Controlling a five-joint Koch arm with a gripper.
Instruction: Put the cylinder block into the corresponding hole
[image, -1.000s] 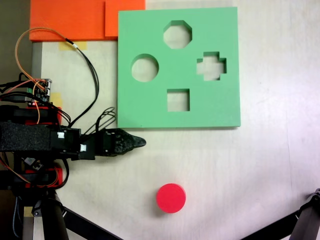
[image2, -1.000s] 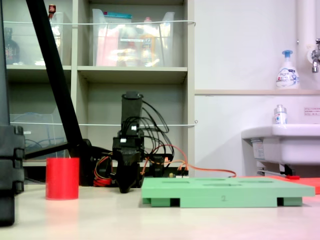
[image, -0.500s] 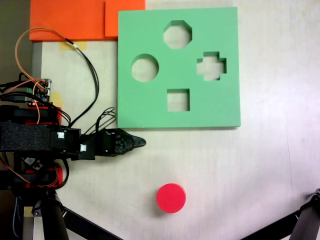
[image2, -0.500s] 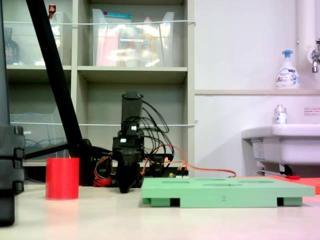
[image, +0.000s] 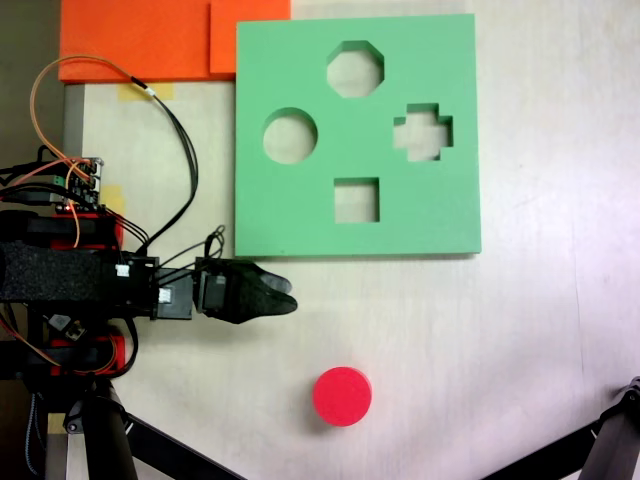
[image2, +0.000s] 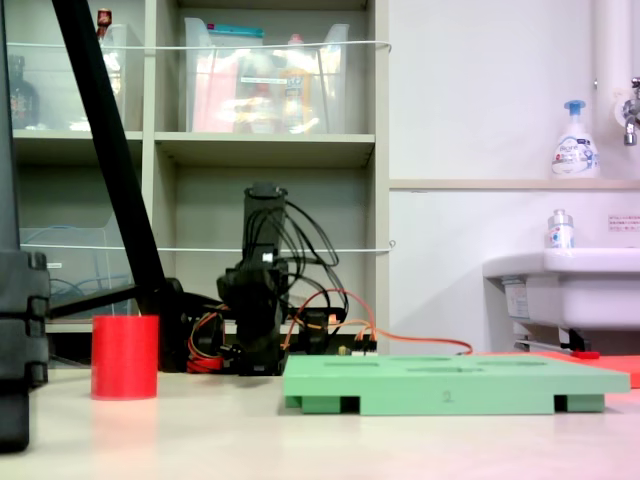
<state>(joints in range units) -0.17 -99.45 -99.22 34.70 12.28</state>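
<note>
The red cylinder block (image: 342, 396) stands upright on the pale table, in front of the green foam board (image: 300, 215); from the side it shows at the left (image2: 125, 357). The circular hole (image: 290, 136) is the left cut-out of the board. My black gripper (image: 293, 295) hovers low between the board's near edge and the cylinder, up and to the left of the block and apart from it. Its two tips show side by side with a small notch between them, and nothing is held. Seen from the side, the gripper (image2: 252, 362) points down just left of the board (image2: 450, 385).
The board also has octagonal (image: 355, 69), cross-shaped (image: 423, 132) and square (image: 357, 200) cut-outs. Orange foam sheets (image: 150, 40) lie at the top left. The arm's base and wires (image: 70, 270) fill the left edge. Tripod legs (image: 610, 440) reach in at the bottom corners.
The gripper has rolled at the wrist, so both jaws now show from above with a small gap. It has shifted slightly toward the cylinder. Block and board have not moved.
</note>
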